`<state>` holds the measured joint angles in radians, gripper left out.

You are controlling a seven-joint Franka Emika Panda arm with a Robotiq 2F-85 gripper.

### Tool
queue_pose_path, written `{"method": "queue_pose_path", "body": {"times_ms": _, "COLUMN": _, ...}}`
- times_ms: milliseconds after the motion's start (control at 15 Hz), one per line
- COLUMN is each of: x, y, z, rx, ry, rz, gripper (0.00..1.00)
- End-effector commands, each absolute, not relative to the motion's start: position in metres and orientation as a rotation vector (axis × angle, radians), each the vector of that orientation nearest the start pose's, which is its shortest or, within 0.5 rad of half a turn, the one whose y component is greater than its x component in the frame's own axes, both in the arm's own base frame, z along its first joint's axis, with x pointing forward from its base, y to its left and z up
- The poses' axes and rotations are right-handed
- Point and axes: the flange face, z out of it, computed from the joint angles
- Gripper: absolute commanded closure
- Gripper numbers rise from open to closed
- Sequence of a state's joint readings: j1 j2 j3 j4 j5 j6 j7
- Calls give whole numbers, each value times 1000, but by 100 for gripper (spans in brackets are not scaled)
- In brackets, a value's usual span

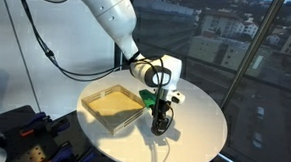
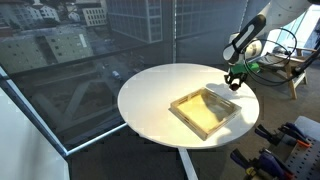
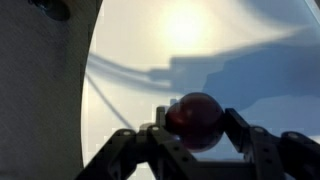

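Over the round table (image 1: 198, 134), the gripper (image 1: 160, 122) hangs low beside the tray (image 1: 109, 106). In an exterior view, the gripper (image 2: 233, 84) stands past the tray's corner. In the wrist view, 2 fingers (image 3: 243, 135) clasp a dark red ball (image 3: 195, 117); a steady, centred squeeze should stop slipping.

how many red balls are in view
1: a dark red ball gripped between the fingers, low over the round white table beside the tray. More could be hidden behind the arm.
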<state>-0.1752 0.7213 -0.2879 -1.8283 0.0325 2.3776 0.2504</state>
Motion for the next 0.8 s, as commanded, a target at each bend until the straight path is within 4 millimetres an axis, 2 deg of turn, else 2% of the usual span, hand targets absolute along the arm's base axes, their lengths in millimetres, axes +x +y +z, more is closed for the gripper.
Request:
{"method": "queue_pose_path", "body": {"times_ms": 0, "x": 572, "y": -272, "z": 167, "rx": -3052, "ry": 1084, "rz": 278, "gripper": 64}}
{"method": "queue_pose_path", "body": {"times_ms": 267, "x": 582, "y": -267, "z": 187, "rx": -3019, "ry": 1075, "rz": 280, "gripper": 64}}
{"method": "queue_pose_path", "body": {"times_ms": 733, "x": 599, "y": -261, "z": 209, "rx": -2993, "ry": 1052, "rz": 285, "gripper": 64}}
